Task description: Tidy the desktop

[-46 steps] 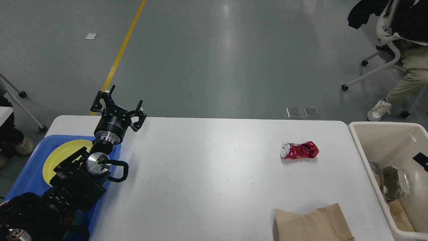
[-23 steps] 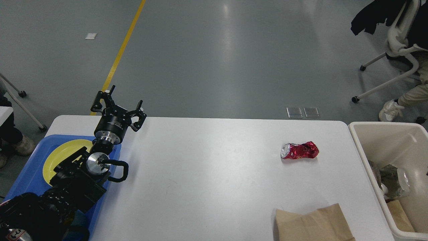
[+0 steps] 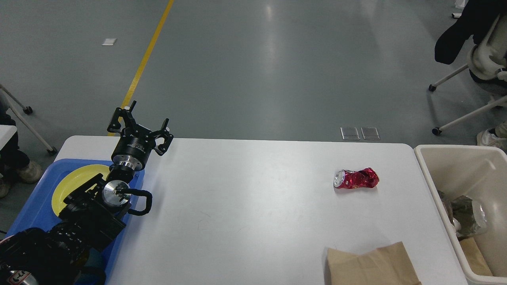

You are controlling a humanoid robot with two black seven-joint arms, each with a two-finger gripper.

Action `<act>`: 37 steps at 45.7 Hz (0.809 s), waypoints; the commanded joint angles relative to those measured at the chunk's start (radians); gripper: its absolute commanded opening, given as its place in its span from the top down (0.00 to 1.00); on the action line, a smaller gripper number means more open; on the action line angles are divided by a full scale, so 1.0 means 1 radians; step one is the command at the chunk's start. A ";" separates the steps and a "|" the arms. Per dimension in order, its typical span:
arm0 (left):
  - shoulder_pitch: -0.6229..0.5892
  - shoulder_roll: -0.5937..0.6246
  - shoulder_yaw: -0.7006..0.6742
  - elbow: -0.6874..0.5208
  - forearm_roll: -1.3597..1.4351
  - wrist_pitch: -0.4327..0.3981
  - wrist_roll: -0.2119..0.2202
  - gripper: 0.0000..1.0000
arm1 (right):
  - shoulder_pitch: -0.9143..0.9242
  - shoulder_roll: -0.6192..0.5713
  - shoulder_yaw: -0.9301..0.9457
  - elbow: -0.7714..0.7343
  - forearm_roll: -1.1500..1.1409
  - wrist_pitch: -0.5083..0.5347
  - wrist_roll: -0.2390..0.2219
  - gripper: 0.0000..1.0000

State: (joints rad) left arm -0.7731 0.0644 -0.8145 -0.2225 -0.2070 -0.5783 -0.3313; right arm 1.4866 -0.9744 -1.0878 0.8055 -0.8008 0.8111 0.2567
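The desktop (image 3: 245, 206) looks smooth and matt white, with faint scuffs. The can (image 3: 355, 178) is crumpled metal, its red skin glossy and its end bare silver. The bag (image 3: 370, 265) is brown paper, matt and creased. The tray (image 3: 29, 209) looks like blue plastic, and the yellow plate (image 3: 73, 182) in it is smooth. My left gripper (image 3: 138, 118) is matt black, on a polished metal wrist ring. The bin (image 3: 435, 174) is smooth beige plastic. The grey floor (image 3: 253, 67) has a soft sheen.
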 commanded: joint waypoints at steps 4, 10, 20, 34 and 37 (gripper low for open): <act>0.000 0.000 0.000 0.000 0.000 0.000 0.000 0.03 | 0.179 -0.108 -0.001 0.239 -0.121 0.059 -0.013 0.00; 0.000 0.000 0.000 0.000 0.000 0.000 0.000 0.03 | 0.311 -0.161 0.000 0.334 -0.121 0.149 -0.013 0.00; 0.000 0.000 0.000 0.000 0.000 0.000 0.001 0.03 | 0.376 -0.210 0.034 0.518 -0.120 0.149 -0.019 0.00; 0.000 0.000 0.000 0.000 0.000 0.000 0.000 0.03 | 0.350 -0.282 0.166 0.707 -0.115 0.149 -0.073 0.00; 0.000 0.000 0.000 0.000 0.000 0.000 0.000 0.03 | 0.328 -0.276 0.172 0.707 -0.106 0.149 -0.071 0.00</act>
State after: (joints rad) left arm -0.7731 0.0644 -0.8145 -0.2224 -0.2070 -0.5783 -0.3313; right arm 1.8469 -1.2527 -0.9320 1.5042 -0.9181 0.9600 0.1903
